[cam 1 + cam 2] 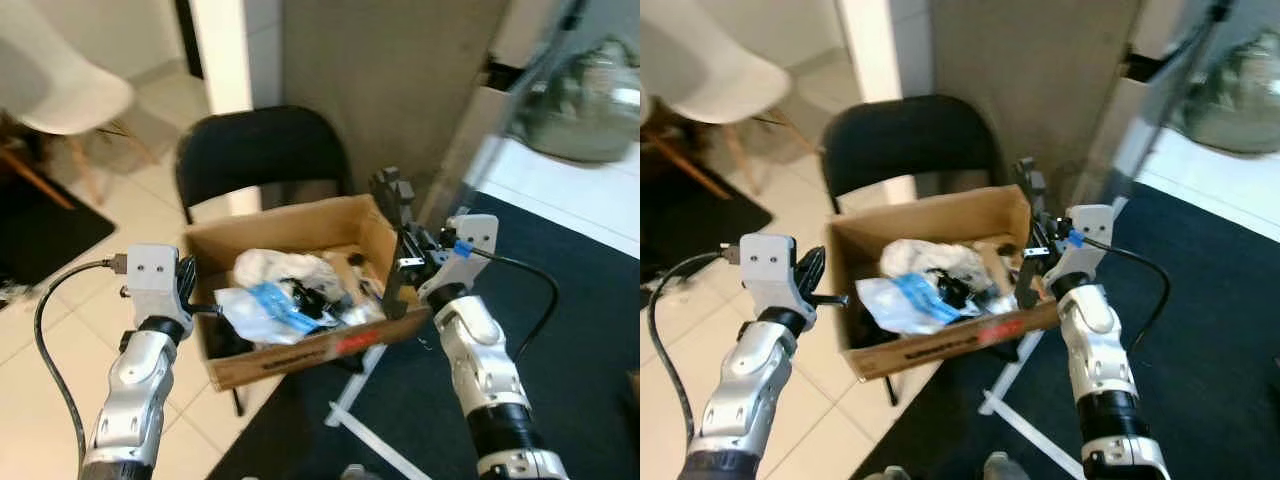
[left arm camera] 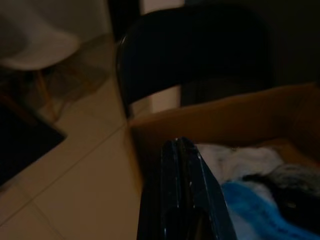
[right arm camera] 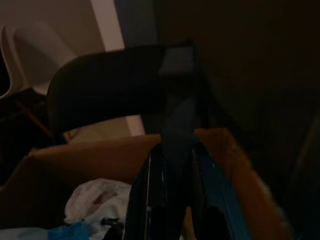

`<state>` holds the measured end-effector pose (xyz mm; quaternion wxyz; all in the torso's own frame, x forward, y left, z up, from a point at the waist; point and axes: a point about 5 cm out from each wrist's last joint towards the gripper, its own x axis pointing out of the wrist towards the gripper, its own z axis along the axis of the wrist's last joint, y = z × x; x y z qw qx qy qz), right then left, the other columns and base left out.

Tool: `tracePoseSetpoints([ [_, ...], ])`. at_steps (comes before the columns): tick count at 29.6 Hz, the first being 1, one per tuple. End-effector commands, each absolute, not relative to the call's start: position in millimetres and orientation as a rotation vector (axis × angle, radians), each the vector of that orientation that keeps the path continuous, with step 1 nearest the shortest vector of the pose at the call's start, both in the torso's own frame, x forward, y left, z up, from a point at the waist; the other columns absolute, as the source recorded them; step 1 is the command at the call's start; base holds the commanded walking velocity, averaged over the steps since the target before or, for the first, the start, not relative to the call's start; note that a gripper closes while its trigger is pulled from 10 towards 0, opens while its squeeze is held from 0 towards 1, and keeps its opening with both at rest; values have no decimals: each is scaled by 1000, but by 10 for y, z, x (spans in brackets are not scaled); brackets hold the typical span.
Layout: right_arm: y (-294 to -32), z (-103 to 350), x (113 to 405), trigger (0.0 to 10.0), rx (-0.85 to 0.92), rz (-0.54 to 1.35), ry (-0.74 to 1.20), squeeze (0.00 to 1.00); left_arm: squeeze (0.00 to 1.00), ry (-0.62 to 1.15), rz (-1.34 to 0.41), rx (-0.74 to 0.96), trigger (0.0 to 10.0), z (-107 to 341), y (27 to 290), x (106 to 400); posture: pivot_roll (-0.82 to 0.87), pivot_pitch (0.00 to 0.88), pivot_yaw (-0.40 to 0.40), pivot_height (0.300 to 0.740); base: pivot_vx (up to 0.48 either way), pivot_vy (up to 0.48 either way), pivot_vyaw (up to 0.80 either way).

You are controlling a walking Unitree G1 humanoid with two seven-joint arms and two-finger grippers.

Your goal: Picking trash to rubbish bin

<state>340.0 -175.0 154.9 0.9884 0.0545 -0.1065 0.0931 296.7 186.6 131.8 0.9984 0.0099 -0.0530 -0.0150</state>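
Cardboard box of trash sat on the black folding chair, between my arms. My left gripper was closed and empty beside its left wall; my right gripper held a dark object. I judged the load light, the walls soft and liable to buckle, best held low near the corners.

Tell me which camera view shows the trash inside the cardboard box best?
The left eye view: the white and blue trash lies fully visible inside the cardboard box. The right eye view shows almost the same. Both wrist views are dark, showing parts of it behind black fingers.
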Motion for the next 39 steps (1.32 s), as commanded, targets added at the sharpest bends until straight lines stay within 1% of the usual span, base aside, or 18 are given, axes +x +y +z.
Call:
tracePoseSetpoints([
  [1, -1787, 1547, 3396, 10000, 129, 175, -213, 0, 0, -93, -45, 28, 10000, 1300, 1836, 2956, 40, 153, -25, 740, 326, 0, 594],
  [3, -1788, 1550, 3398, 10000, 128, 176, -215, 0, 0, -93, -46, 29, 10000, 1301, 1832, 2958, 41, 156, -26, 740, 326, 0, 500],
  [5, -1790, 1556, 3400, 10000, 126, 175, -219, 0, 0, -92, -48, 31, 10000, 1300, 1828, 2958, 41, 154, -26, 740, 326, 0, 0],
  [7, -1809, 1564, 3405, 10000, 162, 158, -222, 0, 0, -91, -49, 33, 10000, 1299, 1822, 2957, 39, 155, -27, 740, 326, 0, 0],
  [17, -1802, 1625, 3414, 10000, 180, 157, -250, 0, 0, -81, -56, 46, 10000, 1289, 1808, 2972, 39, 157, -26, 740, 293, 0, 0],
  [21, -1819, 1681, 3439, 10000, 177, 145, -270, 0, 0, -63, -51, 55, 10000, 1266, 1798, 2990, 37, 157, -24, 740, 0, 0, 0],
  [28, -1903, 1832, 3484, 10000, 205, 108, -328, 0, 0, -98, -58, 77, 10000, 1321, 1772, 3005, 39, 158, -18, 740, 0, 0, 0],
  [39, -1928, 1839, 3490, 10000, 205, 109, -326, 0, 0, -93, -55, 85, 10000, 1326, 1773, 3011, 42, 164, -14, 740, 0, 0, 0],
])
